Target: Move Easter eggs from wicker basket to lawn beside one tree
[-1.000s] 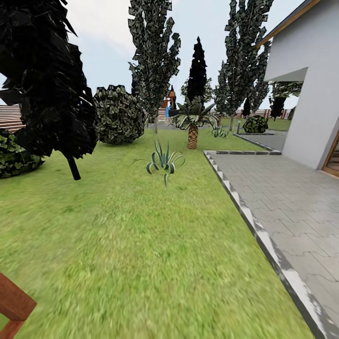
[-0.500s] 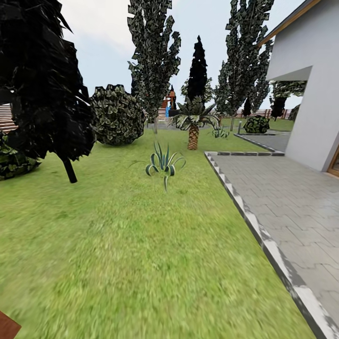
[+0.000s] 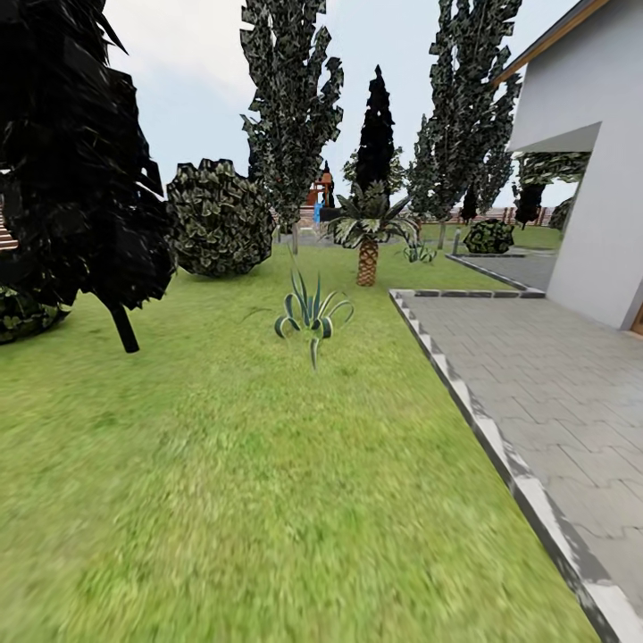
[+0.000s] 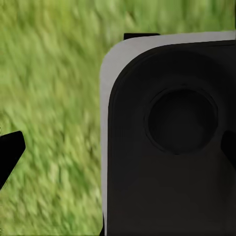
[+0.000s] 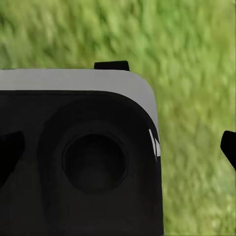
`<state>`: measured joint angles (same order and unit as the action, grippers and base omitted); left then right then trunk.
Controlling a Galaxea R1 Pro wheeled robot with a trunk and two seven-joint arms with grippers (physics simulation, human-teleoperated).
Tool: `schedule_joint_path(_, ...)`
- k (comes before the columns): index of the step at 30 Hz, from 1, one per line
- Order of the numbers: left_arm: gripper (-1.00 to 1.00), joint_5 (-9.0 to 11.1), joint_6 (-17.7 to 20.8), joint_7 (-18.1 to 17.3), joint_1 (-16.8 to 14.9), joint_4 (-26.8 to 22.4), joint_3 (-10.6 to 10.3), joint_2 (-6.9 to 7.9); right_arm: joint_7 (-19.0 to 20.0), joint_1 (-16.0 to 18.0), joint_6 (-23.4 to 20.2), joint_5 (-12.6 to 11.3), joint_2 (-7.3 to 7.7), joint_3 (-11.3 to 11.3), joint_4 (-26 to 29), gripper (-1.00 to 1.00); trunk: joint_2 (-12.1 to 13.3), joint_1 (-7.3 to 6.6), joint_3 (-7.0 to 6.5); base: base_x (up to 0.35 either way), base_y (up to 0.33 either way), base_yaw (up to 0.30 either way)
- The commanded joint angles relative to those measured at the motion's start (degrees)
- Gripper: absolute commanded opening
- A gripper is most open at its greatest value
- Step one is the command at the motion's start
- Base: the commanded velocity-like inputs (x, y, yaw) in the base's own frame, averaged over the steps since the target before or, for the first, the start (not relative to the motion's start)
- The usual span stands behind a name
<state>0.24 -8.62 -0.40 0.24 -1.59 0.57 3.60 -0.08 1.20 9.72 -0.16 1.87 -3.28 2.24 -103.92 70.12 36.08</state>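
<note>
- Where the head view looks forward, the lawn [image 3: 268, 500] spreads wide and flat, mottled green, from the near edge back to the far planting.
- A spiky, striped-leaf plant [image 3: 312, 310] stands alone in the grass near the middle of the view.
- To the left, an all-black tree [image 3: 71, 152] leans on a thin dark trunk, with a round, pale-spotted bush [image 3: 219, 217] just behind it.
- Further back rises a tree [image 3: 290, 107] with a thin pale trunk and a jagged dark green crown mottled with pale spots; a second of the same kind [image 3: 464, 107] stands to the right, near the house.
- Between them are a short palm [image 3: 367, 234] with a scaly trunk and, beyond it, a slim black columnar tree [image 3: 375, 134].
- A grey paved path [image 3: 545, 384] with a pale kerb borders the grass on the right and runs up to a white house wall [image 3: 589, 179].
- A stretch of slatted fence [image 3: 500, 214] shows far off, at the garden's edge.
- Of the task's things, the lawn and the trees are here.
- In the left wrist view, blurred grass lies beside a dark rounded part of the robot's body [image 4: 172, 142]; a black fingertip [image 4: 10, 155] pokes in at the edge, and I cannot tell whether the fingers are open or closed.
- In the right wrist view it is much the same: grass, the dark body [image 5: 78, 162], a black fingertip [image 5: 229, 147] at the edge, state impossible to tell.
</note>
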Motion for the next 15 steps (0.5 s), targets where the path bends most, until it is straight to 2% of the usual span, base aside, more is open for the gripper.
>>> schedule_joint_path(1, 1.00, 0.02, -0.08, -0.04, 0.02, -0.08, 0.05, 0.00, 0.00, 0.03, 0.22, -0.02, -0.09, -0.32, -0.05, 1.00, -0.02, 0.03, 0.04, 0.332, 0.000, 0.000)
schedule_joint_path(15, 1.00, 0.02, -0.08, -0.04, 0.02, -0.08, 0.05, 0.00, 0.01, 0.03, 0.22, 0.07, -0.38, -0.26, -0.05, 1.00, -0.02, 0.03, 0.04, 0.332, 0.037, 0.000)
